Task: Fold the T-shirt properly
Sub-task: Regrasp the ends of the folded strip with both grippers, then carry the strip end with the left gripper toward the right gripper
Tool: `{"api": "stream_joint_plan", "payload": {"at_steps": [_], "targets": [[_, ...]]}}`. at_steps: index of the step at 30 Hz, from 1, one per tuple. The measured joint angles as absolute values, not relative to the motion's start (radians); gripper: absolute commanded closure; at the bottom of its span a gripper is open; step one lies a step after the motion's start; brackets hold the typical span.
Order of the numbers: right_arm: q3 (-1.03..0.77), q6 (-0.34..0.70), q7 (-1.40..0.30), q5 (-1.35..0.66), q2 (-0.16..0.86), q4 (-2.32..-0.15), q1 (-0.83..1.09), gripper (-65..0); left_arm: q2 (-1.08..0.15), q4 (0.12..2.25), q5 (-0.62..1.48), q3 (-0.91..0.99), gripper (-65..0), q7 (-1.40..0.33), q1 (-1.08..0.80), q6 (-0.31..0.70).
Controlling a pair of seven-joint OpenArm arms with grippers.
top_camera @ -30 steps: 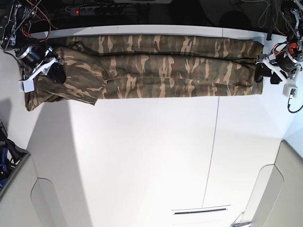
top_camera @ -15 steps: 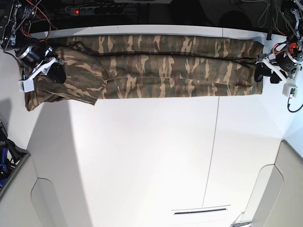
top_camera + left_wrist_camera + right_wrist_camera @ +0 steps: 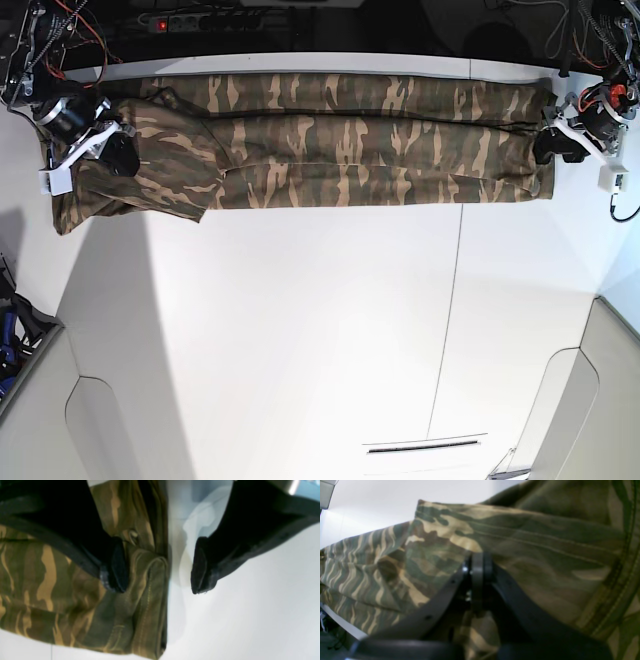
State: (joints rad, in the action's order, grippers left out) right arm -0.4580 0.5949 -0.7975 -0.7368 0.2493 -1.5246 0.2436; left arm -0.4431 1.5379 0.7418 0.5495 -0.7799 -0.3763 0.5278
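Observation:
The camouflage T-shirt point(image 3: 350, 150) lies folded into a long strip across the far part of the white table point(image 3: 320, 330). My left gripper point(image 3: 548, 148) is at the strip's right end. In the left wrist view it point(image 3: 157, 567) is open and straddles the stitched edge of the T-shirt point(image 3: 62, 592), with one fingertip point(image 3: 116, 565) above the cloth and the other above the bare table. My right gripper point(image 3: 120, 155) rests on the sleeve end at the left. In the right wrist view it point(image 3: 478, 562) is shut, pinching a fold of the T-shirt point(image 3: 532, 542).
A power strip point(image 3: 200, 20) and loose cables lie in the dark gap behind the table's far edge. Grey panels stand at the near left point(image 3: 40, 420) and near right point(image 3: 600, 400). A thin seam point(image 3: 450, 320) runs down the table top.
My left gripper has shifted a little toward the far edge and inward over the shirt's right end. The right arm and the shirt's left end have not moved.

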Motion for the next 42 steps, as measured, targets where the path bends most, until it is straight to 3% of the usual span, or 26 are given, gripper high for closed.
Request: {"api": "stream_joint_plan", "payload": {"at_steps": [12,18,20,24,30,36,42], "targets": [[-0.458,0.595,-0.797,-0.739,0.249,-1.525,0.244,0.0,-0.407,1.53,0.778,0.554,-43.2,-0.819,-0.373,0.566],[-0.458,0.595,-0.797,-0.739,0.249,-1.525,0.244,0.0,-0.379,1.53,0.871,0.555,-42.4,-0.91,-0.371,0.652],[-0.458,0.595,-0.797,-0.739,0.249,-1.525,0.242,0.0,-0.38,1.53,0.871,0.554,-33.3,-0.912,-0.371,0.652],[-0.458,0.595,-0.797,-0.74,0.249,-1.525,0.239,0.0,-0.379,1.529,0.857,0.554,-0.4,-0.916,-0.371,0.648],[-0.458,0.595,-0.805,-0.773,0.252,-1.525,0.239,0.0,-0.377,1.526,0.846,0.551,0.0,-0.836,-0.374,0.654],[-0.498,0.595,-0.942,-0.905,0.255,-1.525,0.192,0.0,-0.388,1.534,0.845,0.55,0.0,-0.834,-0.368,0.674],[-0.547,0.595,-0.96,-0.926,0.255,-1.525,0.161,0.0,-0.416,1.625,0.831,0.549,0.0,-0.842,-0.368,0.643]]}}
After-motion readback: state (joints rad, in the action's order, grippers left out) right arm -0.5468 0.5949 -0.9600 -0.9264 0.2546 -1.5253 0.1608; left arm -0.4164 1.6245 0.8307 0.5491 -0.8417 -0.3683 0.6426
